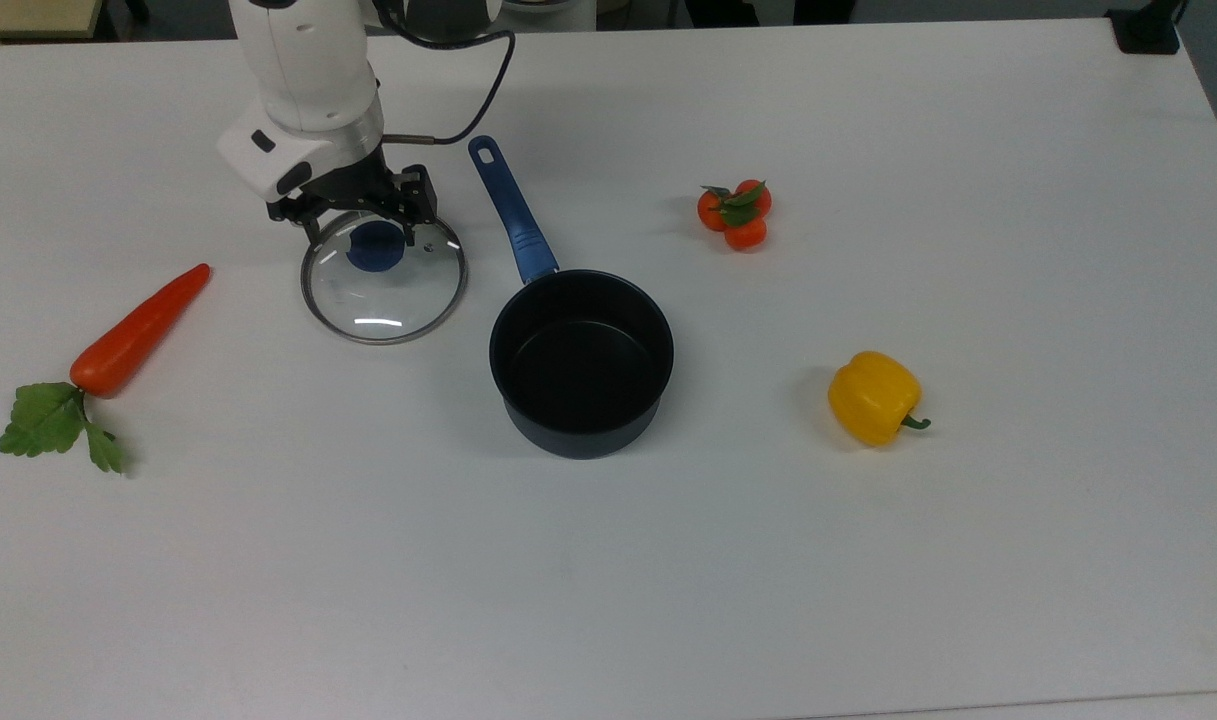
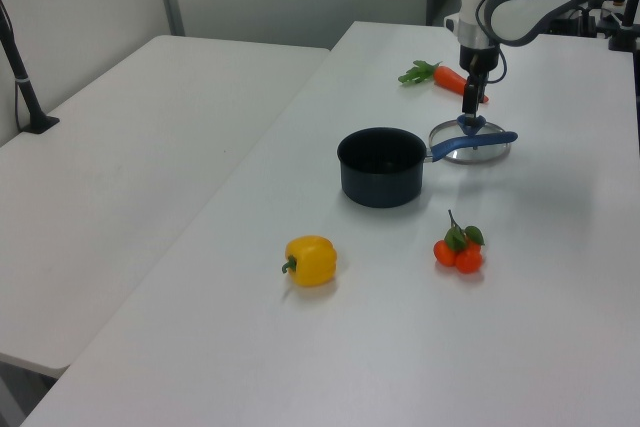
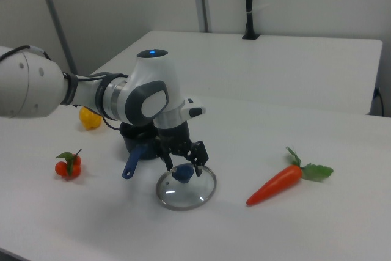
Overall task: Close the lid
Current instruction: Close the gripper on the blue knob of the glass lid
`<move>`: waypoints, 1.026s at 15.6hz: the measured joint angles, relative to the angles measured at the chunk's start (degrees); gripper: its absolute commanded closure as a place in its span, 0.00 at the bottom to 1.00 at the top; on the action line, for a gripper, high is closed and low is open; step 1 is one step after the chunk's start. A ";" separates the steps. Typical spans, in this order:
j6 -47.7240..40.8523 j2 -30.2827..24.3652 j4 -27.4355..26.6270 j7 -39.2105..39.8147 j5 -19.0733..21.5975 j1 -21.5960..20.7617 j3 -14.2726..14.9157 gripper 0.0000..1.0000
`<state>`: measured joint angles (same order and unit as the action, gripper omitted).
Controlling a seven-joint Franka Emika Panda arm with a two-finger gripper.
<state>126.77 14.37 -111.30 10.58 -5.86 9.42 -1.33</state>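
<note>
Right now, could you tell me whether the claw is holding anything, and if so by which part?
Nothing is held. The claw is open, its fingers on either side of the blue knob of the lid, which lies flat on the table.

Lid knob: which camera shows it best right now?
The right view: the knob sits clear between the hand's open fingers. The top view has the hand partly covering it; in the left view it is small and distant.

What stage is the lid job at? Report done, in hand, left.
Done: the gripper has reached the lid, its open fingers either side of the blue knob. In hand: the grasp itself; the fingers have not shut, and the lid lies flat on the table, apart from the saucepan. Left: clamp the knob, lift, carry toward the top view's right, and set the lid on the open pan.
</note>
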 measured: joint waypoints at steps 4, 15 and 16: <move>0.00 0.62 0.00 -0.03 0.85 -0.02 -0.03 0.17; 0.00 0.66 0.09 -2.17 1.11 -0.01 -0.03 0.65; 0.00 0.66 0.10 -2.90 1.11 -0.01 -0.03 0.65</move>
<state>126.78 15.03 -111.19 7.68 -4.75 9.41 -1.36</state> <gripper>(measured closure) 0.392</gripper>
